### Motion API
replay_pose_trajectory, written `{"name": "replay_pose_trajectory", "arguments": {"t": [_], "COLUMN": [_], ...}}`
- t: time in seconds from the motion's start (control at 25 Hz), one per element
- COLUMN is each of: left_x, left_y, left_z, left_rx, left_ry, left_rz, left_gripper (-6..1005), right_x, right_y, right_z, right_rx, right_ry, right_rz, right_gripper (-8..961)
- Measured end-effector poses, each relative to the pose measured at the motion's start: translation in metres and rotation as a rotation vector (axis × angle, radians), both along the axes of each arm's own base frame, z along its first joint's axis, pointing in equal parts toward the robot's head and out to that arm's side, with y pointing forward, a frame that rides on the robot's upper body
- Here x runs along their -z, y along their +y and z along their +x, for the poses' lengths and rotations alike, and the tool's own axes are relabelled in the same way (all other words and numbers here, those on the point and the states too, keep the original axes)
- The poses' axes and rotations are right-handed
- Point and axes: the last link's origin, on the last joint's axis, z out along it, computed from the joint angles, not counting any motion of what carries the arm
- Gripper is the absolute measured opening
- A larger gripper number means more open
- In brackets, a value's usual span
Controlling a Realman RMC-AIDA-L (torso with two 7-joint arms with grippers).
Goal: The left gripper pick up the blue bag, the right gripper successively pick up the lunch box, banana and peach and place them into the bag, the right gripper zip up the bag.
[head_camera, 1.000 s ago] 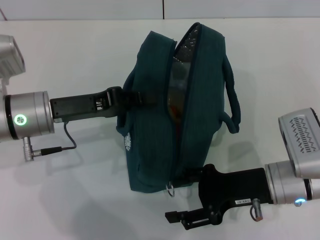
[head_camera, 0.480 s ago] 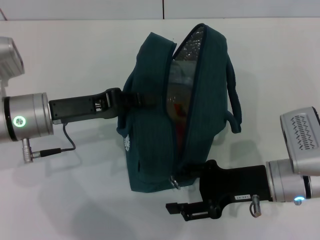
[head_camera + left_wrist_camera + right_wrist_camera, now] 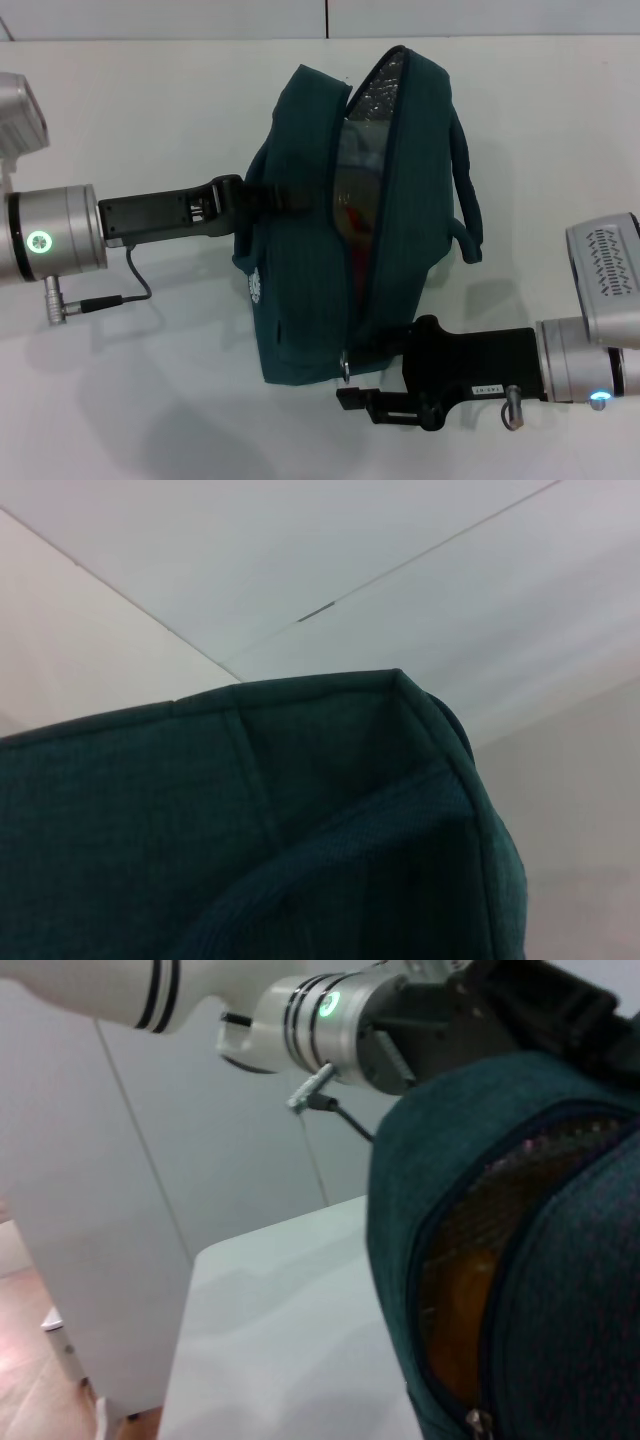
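One white tabletop [image 3: 180, 100] carries the scene. One blue bag [image 3: 300, 250] sits mid-tabletop between the two arms, its mouth partly open along the zip so that a strip of silver foil lining [image 3: 375, 95] shows at the far end. Two loop handles: one [image 3: 465, 190] hangs free on the robot's right side of the bag; the other [image 3: 275, 195] is stretched out toward the left arm. One small white round logo [image 3: 254, 287] shows on the bag's left panel. One metal ring zipper pull [image 3: 344, 366] hangs at the near end of the zip.

Left end effector [image 3: 235, 195]: at the bag's left side, against the handle there; fingers hidden by fabric, so clamped or apart cannot be told. Left wrist view shows only teal fabric [image 3: 250, 860] filling the lower part.

Right end effector [image 3: 395, 365]: at the near end of the bag, just beside the zipper pull; fingers part open, holding nothing.

Contents: orange-yellow and red patches [image 3: 345, 215] visible through the opening, and an orange mass [image 3: 465, 1300] in the right wrist view; individual items cannot be distinguished. The zipper slider [image 3: 478, 1422] shows in the right wrist view
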Motion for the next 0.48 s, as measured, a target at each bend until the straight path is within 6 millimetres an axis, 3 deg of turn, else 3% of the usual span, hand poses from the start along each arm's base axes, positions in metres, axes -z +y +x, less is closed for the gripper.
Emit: {"name": "replay_pose_trajectory", "arguments": {"t": [0.48], "left_x": [-0.0010], "left_y": [0.0006], "left_z": [-0.0002], "left_rx": [-0.001], "left_ry": [-0.001], "left_rz": [0.004], "left_gripper": [33], "right_x": [0.0004], "right_y": [0.0022], "right_z": [0.0020], "right_rx": [0.016], "right_ry": [-0.006], "right_rz": [0.024], "right_gripper": [457]}}
